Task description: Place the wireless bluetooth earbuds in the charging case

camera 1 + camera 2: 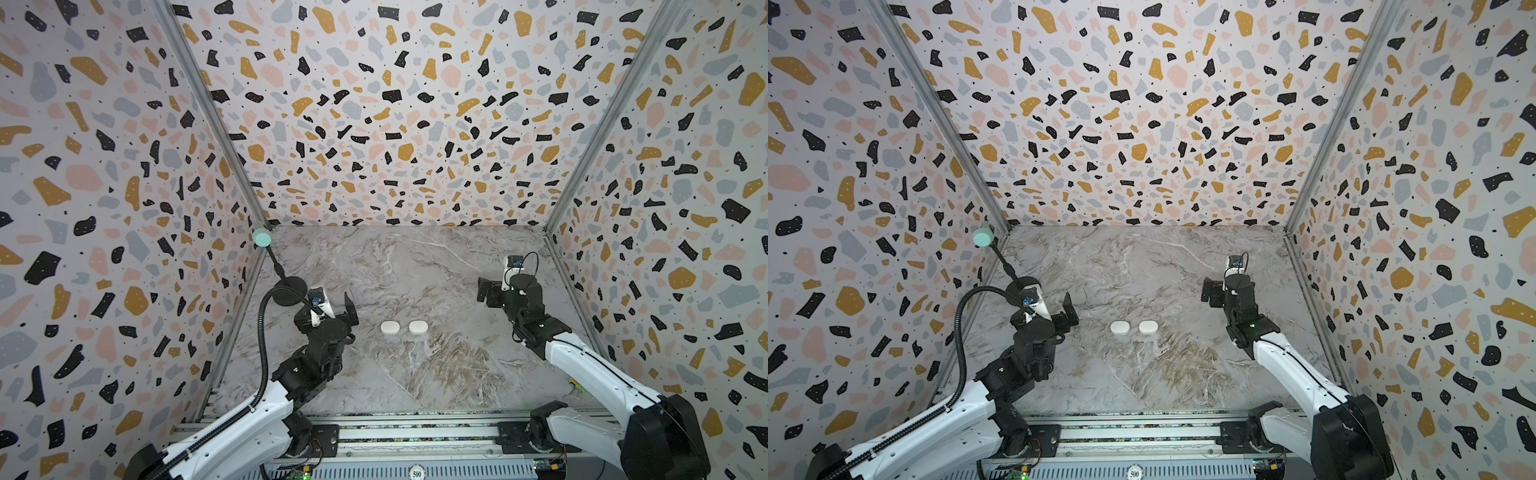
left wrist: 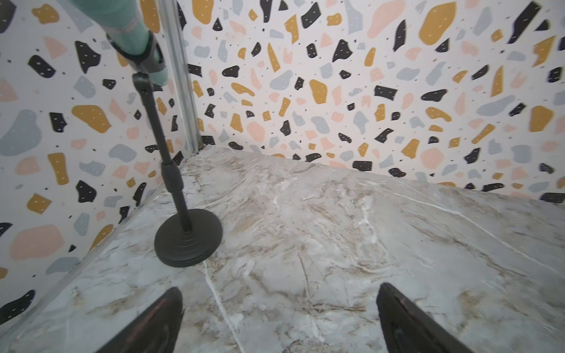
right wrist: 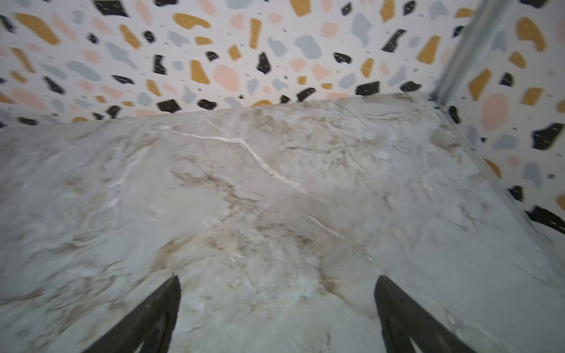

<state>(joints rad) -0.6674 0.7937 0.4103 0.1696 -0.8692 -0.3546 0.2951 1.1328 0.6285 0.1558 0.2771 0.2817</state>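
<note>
The left gripper (image 2: 279,293) and right gripper (image 3: 276,281) are hovering wide open and empty, flanking two white oval plastic cases (image 1: 390,328) (image 1: 418,327).

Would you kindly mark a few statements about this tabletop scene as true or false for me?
1. A white case lies beside a second white case on the marble table. True.
2. The left claw grips one of the cases. False: it is open and empty, off to the side of them.
3. Both cases have their lids up. False: in both top views they look shut.
4. The right claw is open with nothing between its fingers. True.
5. A black stand with a round base sits on the table near a corner of the walls. True.
</note>
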